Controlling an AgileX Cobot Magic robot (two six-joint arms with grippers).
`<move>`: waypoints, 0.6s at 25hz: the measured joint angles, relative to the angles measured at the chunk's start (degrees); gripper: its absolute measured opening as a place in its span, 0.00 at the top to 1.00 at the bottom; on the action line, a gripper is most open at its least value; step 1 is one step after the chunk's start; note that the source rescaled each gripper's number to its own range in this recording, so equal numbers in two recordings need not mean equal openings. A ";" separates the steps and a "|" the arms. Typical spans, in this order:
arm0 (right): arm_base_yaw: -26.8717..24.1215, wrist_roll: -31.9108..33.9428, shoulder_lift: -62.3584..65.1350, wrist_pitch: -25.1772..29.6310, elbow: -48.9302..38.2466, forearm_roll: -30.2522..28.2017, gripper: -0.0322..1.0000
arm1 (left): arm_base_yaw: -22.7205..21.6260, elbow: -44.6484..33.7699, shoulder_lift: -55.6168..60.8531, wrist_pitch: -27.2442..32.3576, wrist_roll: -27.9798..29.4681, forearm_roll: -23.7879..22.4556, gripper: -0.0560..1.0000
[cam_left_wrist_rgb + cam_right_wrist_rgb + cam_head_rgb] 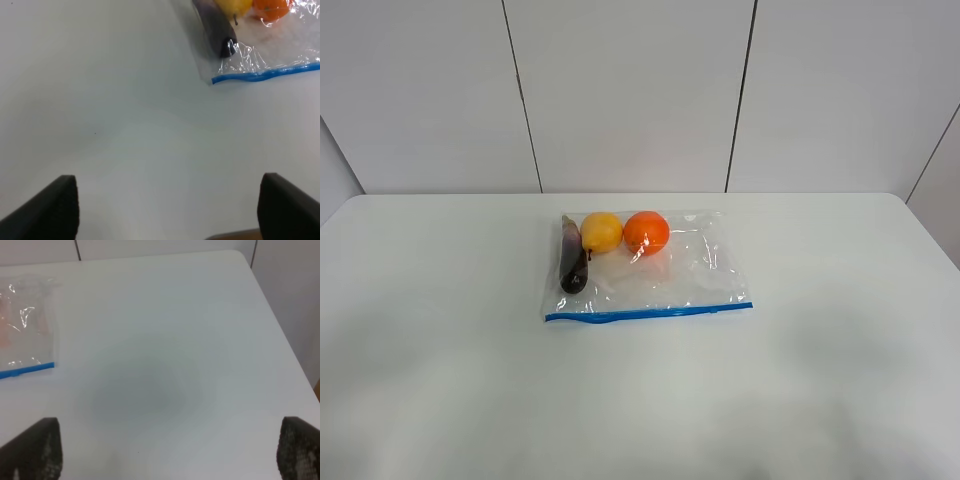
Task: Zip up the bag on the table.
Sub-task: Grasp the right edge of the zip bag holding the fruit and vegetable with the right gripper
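I'm noting clear plastic zip bag [665, 275] lying toward far edge of white table [440, 350], blue zipper strip [650, 312] facing near edge. Left gripper [167, 210], right gripper [167, 450] both gaping, empty, well apart from bag. Zipping, I judge, not begun.

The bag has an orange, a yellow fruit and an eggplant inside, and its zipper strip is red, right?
Not quite. The zipper strip is blue, not red, as the exterior high view shows. The bag does hold the orange, yellow fruit and eggplant.
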State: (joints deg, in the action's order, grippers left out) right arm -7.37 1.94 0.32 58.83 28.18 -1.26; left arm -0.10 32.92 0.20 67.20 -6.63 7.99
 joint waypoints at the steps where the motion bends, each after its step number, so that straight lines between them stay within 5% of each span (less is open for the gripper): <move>1: 0.00 0.00 0.00 0.00 0.00 0.00 0.01 | 0.00 0.00 0.00 0.00 0.00 0.00 0.10; 15: 0.00 0.00 -0.13 -1.12 0.69 0.39 0.01 | 0.00 0.00 0.00 0.00 0.00 0.00 0.10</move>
State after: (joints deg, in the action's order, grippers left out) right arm -7.37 1.94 0.19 57.71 28.88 -0.87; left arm -0.10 32.92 0.20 67.20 -6.63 7.99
